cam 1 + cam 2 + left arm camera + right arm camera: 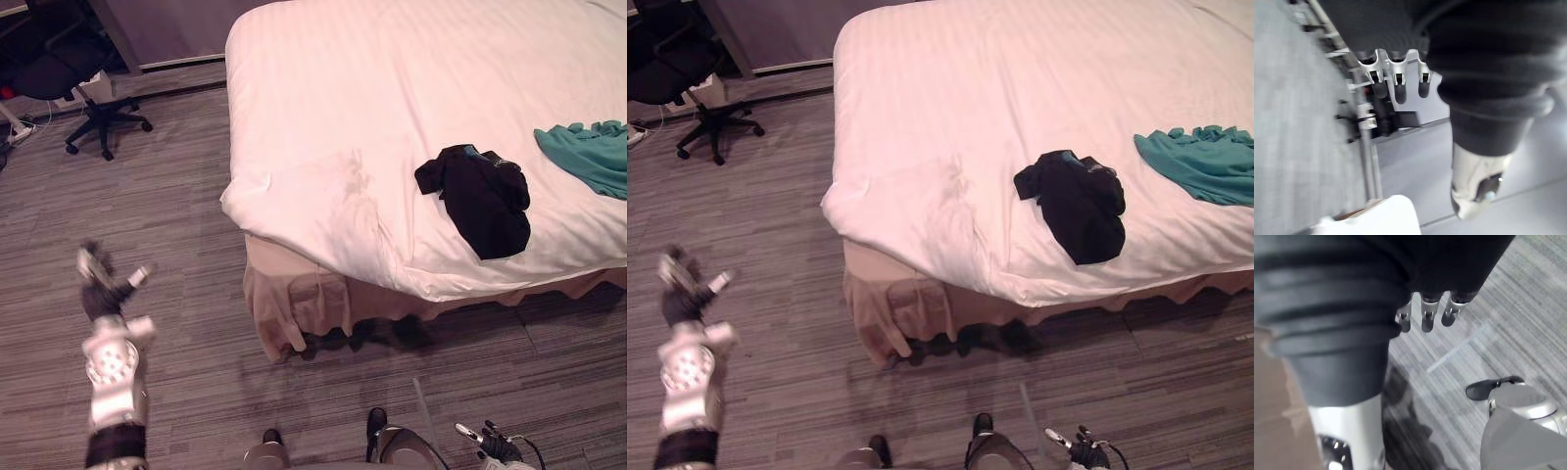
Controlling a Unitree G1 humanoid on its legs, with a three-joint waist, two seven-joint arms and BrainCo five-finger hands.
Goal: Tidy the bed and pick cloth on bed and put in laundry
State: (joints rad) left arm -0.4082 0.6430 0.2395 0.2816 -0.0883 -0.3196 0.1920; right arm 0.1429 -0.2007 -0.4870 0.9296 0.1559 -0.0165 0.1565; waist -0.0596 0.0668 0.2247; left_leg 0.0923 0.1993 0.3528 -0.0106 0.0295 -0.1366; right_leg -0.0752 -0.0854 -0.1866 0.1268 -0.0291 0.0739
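The bed (392, 88) took up most of the scene, its white cover lying fairly flat across the middle. It was rumpled and creased at the near corner (328, 201), where it hung over a tan bed skirt (294, 304). Grey striped carpet floor (176, 206) ran around the bed, and a black office chair (93, 73) stood well apart from it on the robot's left.

Two pieces of cloth lay on the cover near the bed's near edge. The teal cloth (588, 157) was spread loosely toward the robot's right. The black cloth (480, 201) sat bunched just beside it but apart from it, closer to the creased corner.

The left robot hand (101, 287) hung over the floor to the left of the bed, well away from both cloths. Its fingers (1399, 90) were straight and spread, with nothing between them. The right robot hand (495, 446) was low over the floor in front of the bed. Its fingers (1427, 316) were likewise loose and extended, and it held nothing.

By my reading the task had barely begun. Neither cloth had been lifted, the corner of the cover wanted smoothing, and I could not tell where the laundry was to go. What remained was nearly everything: reaching the bed, taking up the black cloth and the teal cloth, carrying them off and straightening the cover.
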